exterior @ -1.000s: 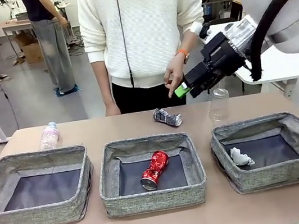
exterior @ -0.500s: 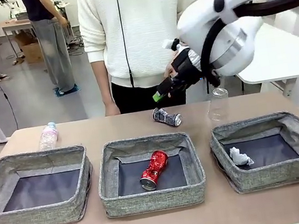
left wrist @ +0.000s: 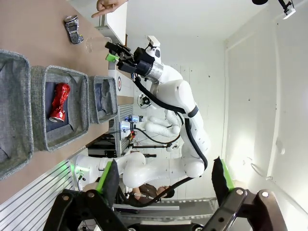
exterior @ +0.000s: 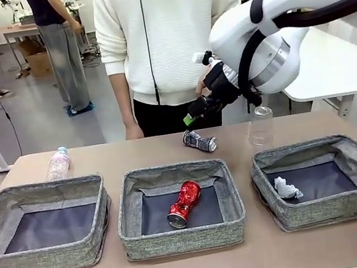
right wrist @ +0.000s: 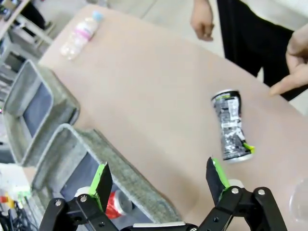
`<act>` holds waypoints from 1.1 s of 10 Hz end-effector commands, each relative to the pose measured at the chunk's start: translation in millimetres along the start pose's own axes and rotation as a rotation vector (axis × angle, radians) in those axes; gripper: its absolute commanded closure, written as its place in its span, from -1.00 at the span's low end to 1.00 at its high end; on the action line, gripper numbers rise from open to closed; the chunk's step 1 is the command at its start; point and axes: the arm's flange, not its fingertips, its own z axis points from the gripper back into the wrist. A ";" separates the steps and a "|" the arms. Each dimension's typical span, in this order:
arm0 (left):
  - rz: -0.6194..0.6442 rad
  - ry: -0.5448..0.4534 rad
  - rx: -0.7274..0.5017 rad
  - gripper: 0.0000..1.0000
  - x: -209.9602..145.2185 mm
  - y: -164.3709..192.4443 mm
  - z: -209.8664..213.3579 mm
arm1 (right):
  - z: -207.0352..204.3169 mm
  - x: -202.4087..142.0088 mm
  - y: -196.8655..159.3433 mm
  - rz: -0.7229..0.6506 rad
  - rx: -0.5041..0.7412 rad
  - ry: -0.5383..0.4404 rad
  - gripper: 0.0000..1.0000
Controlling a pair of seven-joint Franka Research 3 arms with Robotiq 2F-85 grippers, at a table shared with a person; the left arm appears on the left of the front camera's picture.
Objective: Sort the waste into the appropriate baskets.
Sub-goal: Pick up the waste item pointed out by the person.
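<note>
My right gripper (exterior: 194, 114) hangs open in the air just above and behind the crushed black-and-silver can (exterior: 200, 140), which lies on the table beyond the middle basket (exterior: 185, 240). In the right wrist view the can (right wrist: 231, 126) lies ahead of the empty, open right gripper (right wrist: 159, 180). A crushed red can (exterior: 184, 204) rests in the middle basket and a white paper wad (exterior: 287, 188) in the right basket (exterior: 334, 213). The left basket (exterior: 49, 260) holds nothing. A clear bottle (exterior: 58, 162) lies and a clear cup (exterior: 261, 125) stands on the table. My left gripper (left wrist: 163, 185) is open and empty, away from the table.
A person in a white sweater stands at the far edge; one hand (right wrist: 294, 65) points a finger near the black-and-silver can, the other hand (right wrist: 202, 19) hangs by the table edge. Bare tabletop lies between the baskets and the far edge.
My right arm has swung left from above the cup to just above the black-and-silver can, its gripper staying open. The litter and baskets have not moved.
</note>
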 end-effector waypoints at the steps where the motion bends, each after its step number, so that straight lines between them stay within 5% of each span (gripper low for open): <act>1: 0.006 -0.002 0.010 -1.00 -2.4 -2.8 1.8 | -12.5 15.5 -12.7 0.016 -0.032 0.027 -1.00; 11: 0.006 -0.002 0.010 -1.00 -2.4 -2.8 1.8 | -66.8 5.6 -42.3 0.028 -0.230 0.111 -1.00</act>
